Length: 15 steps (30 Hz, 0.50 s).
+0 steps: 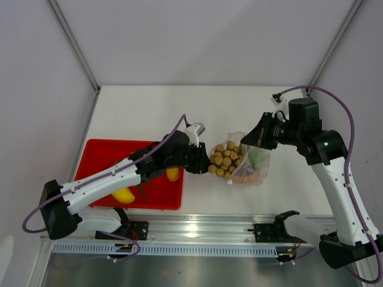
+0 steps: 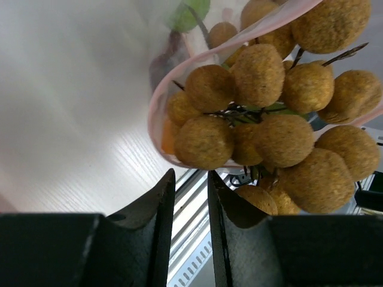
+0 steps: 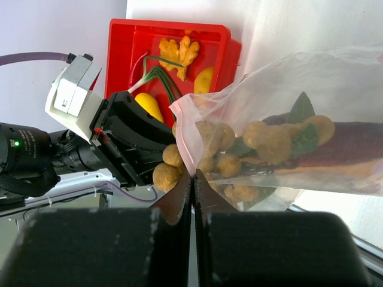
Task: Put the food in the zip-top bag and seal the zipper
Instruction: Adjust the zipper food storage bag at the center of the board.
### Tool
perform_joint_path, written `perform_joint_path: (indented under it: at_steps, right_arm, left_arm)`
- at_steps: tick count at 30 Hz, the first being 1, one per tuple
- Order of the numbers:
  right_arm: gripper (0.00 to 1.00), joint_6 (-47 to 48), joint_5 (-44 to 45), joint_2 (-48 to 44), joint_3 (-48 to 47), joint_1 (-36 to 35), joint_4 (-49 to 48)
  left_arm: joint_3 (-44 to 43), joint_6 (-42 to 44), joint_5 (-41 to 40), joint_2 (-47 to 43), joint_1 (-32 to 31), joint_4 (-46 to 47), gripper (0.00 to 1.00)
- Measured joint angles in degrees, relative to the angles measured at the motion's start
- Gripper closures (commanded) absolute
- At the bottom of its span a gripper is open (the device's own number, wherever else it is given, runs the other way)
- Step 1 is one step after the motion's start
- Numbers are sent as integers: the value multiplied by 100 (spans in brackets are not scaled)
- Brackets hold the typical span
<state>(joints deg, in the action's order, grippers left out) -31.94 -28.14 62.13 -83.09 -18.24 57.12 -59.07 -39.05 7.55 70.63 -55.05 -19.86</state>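
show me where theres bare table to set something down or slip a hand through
Bare table runs along the far edge behind the red tray and zip-top bag; another open strip lies near the rail, between tray and right arm. Crowded: the bag mouth, where the left claw and tan balls meet.

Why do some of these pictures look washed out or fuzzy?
Left wrist view: the table blows out white with glare, while the tan balls are sharp. Right wrist view: the camera's own fingers are dark and soft; the zip-top bag looks milky. Top view: evenly lit, with one bright spot on the metal rail.
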Motion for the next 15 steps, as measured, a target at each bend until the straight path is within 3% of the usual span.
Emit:
perform_joint_path:
  at_steps: [5,9,15]
  right_arm:
    - [100,0,-26,-42,2,0,-2]
    - [100,0,-46,-52,4,0,-2]
    - [100,-20,-90,-59,31,0,-15]
  left_arm:
    - [-107,-68,170,59,0,116,66]
    - [-107,-146,212,2,0,170,58]
    - [-214,-219,168,31,0,68,57]
